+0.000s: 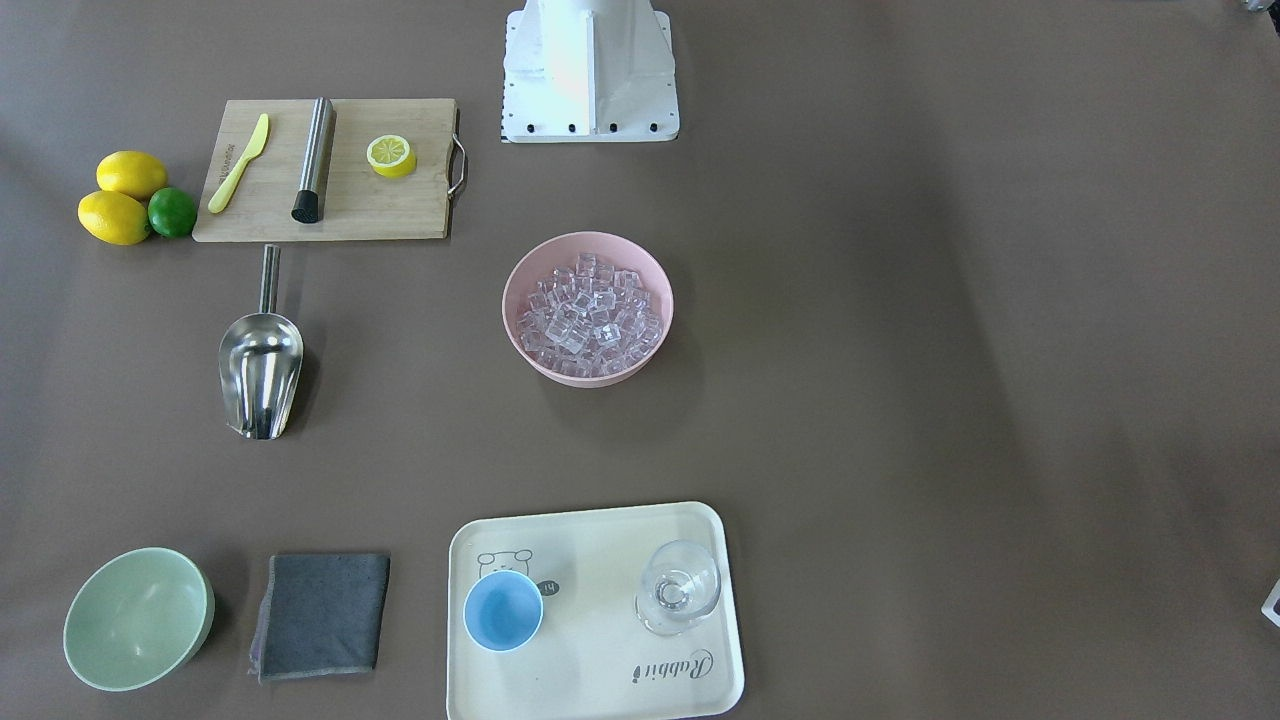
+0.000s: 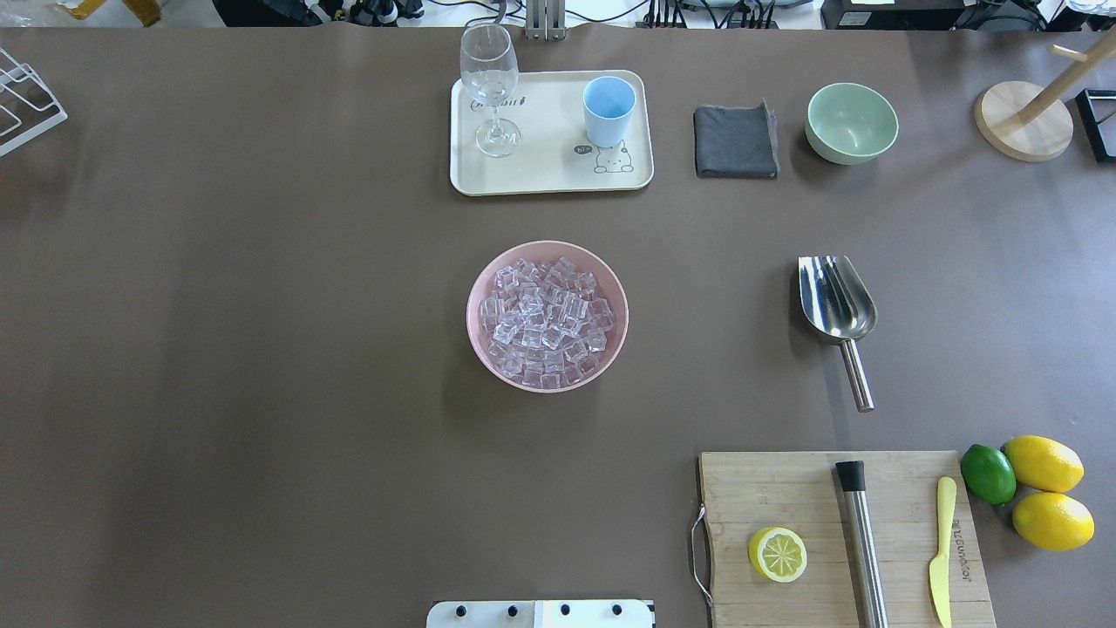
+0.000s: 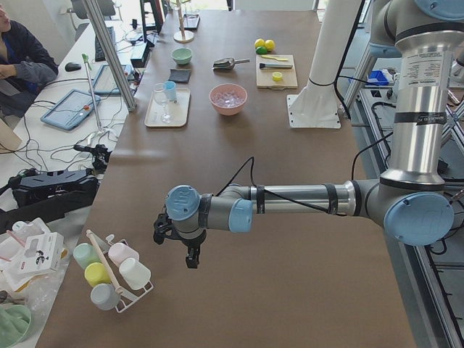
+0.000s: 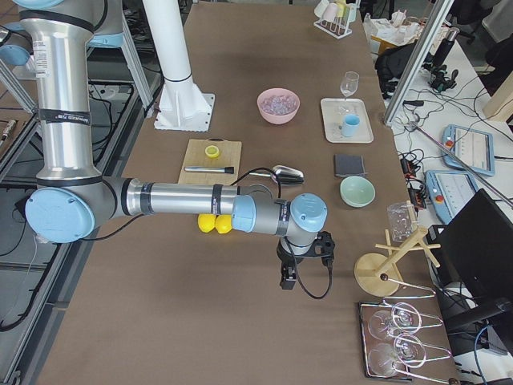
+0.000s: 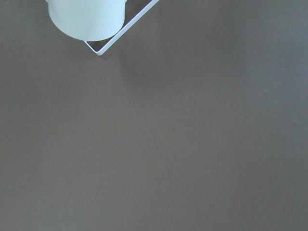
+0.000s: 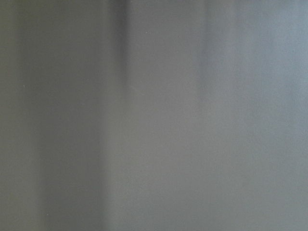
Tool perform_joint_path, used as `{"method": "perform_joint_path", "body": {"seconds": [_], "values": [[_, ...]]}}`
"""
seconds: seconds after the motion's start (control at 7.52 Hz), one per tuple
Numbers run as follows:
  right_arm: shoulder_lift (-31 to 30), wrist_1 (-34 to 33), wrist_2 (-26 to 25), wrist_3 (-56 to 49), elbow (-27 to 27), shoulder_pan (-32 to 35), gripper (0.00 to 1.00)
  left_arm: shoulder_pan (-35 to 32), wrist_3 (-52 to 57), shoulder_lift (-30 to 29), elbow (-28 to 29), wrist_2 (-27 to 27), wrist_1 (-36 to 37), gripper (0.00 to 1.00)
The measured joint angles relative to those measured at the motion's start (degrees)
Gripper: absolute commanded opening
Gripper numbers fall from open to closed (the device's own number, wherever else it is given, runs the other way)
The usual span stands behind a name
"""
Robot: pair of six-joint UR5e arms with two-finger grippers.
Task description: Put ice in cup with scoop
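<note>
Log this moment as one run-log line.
phase: pre-grasp | scoop: on table, untouched | ice: in pink bowl | cup: empty, on tray | left claw: far from items, state unclear | right claw: far from items, state unclear

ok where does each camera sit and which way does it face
Front-facing: across the table, looking steeply down; only the robot base shows, at top.
Overhead: behind the robot, looking forward and down; its base at bottom edge.
Exterior left: table's left end, looking along it; left arm, left gripper near.
Exterior right: table's right end; right arm, right gripper near.
Left wrist: down on bare table, a pale mug at top; no fingers.
Right wrist: bare table only.
Shared: both top views show the ice, scoop and cup, mirrored.
</note>
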Motion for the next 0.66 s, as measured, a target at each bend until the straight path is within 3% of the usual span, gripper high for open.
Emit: {"method": "perform_joint_path", "body": {"seconds": [0.66], "values": [[-0.04, -0.06, 0.23, 0.1, 0.28, 0.09, 1.0, -0.11, -1.71, 0.38, -1.58, 0.01, 0.1, 0.98]]}}
